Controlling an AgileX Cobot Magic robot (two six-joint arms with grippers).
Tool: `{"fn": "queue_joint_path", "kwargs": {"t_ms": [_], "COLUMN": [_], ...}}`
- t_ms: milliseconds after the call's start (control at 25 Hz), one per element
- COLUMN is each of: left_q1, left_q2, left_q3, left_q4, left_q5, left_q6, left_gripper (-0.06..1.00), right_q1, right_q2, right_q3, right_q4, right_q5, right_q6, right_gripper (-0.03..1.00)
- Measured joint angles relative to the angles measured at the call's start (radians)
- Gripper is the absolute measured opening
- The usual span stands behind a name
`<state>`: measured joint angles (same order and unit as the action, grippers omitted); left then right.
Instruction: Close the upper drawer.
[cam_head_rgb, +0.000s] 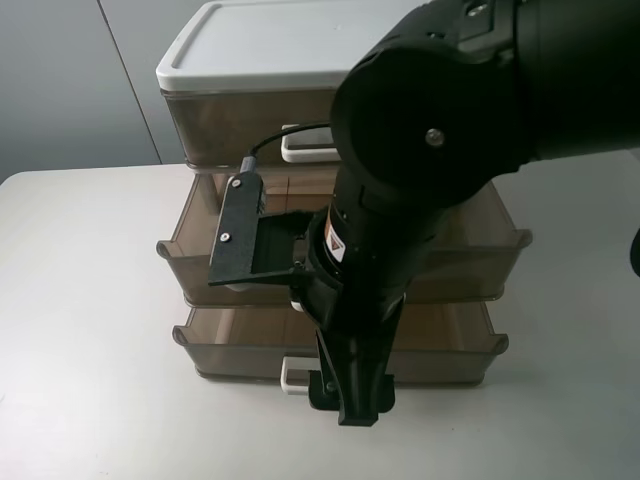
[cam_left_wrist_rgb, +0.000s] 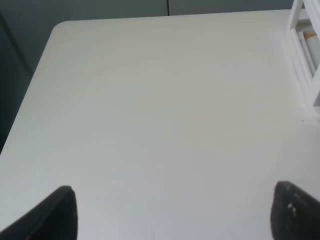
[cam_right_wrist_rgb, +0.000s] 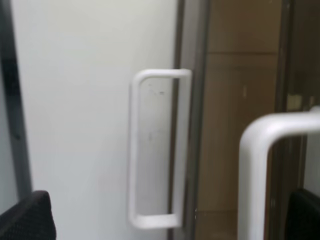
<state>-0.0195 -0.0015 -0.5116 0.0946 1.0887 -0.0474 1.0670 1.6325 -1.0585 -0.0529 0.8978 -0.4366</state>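
The upper drawer, the middle of 3 smoky-brown drawers, is pulled out from the unit. Its front sits well forward of the top drawer under the white lid, and the lowest drawer is out too. All rest on the white table.

The only writing is a small label on the black right arm, too small to read. That arm crosses the middle of the upper drawer and hides its handle from the high camera.

The right gripper hangs in front of the lowest drawer, just beside that drawer's white handle. Its fingers are spread wide with nothing between them — whether they touch a drawer I cannot tell. Its wrist camera shows 2 loop handles: a farther handle jutting over the table, and a nearer handle, blurred.

The left gripper is spread wide as well, holding nothing, above the table.
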Motion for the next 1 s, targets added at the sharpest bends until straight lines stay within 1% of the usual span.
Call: {"fn": "queue_joint_path", "kwargs": {"t_ms": [160, 360, 480, 720, 800, 880, 1000], "left_q1": [0.000, 0.000, 0.000, 0.000, 0.000, 0.000, 0.000], "left_q2": [0.000, 0.000, 0.000, 0.000, 0.000, 0.000, 0.000], "left_q3": [0.000, 0.000, 0.000, 0.000, 0.000, 0.000, 0.000], "left_q4": [0.000, 0.000, 0.000, 0.000, 0.000, 0.000, 0.000], "left_q5": [0.000, 0.000, 0.000, 0.000, 0.000, 0.000, 0.000], "left_q6": [0.000, 0.000, 0.000, 0.002, 0.002, 0.002, 0.002], "left_gripper": [0.74, 0.74, 0.74, 0.74, 0.74, 0.74, 0.74], "right_q1": [-0.004, -0.006, -0.012, -0.035, -0.042, -0.046, -0.046], "right_q2": [0.004, 0.017, 0.017, 0.017, 0.017, 0.017, 0.017], "right_q3": [0.000, 0.000, 0.000, 0.000, 0.000, 0.000, 0.000], "right_q4": [-0.039, -0.086, -0.095, -0.128, -0.160, -0.194, -0.206], "right_q5": [-0.082, -0.163, -0.207, -0.232, -0.238, -0.259, -0.291], "right_q6": [-0.001, -0.002, -0.002, -0.002, 0.003, 0.014, 0.025], "right_gripper": [0.70, 0.70, 0.70, 0.70, 0.70, 0.70, 0.70]}}
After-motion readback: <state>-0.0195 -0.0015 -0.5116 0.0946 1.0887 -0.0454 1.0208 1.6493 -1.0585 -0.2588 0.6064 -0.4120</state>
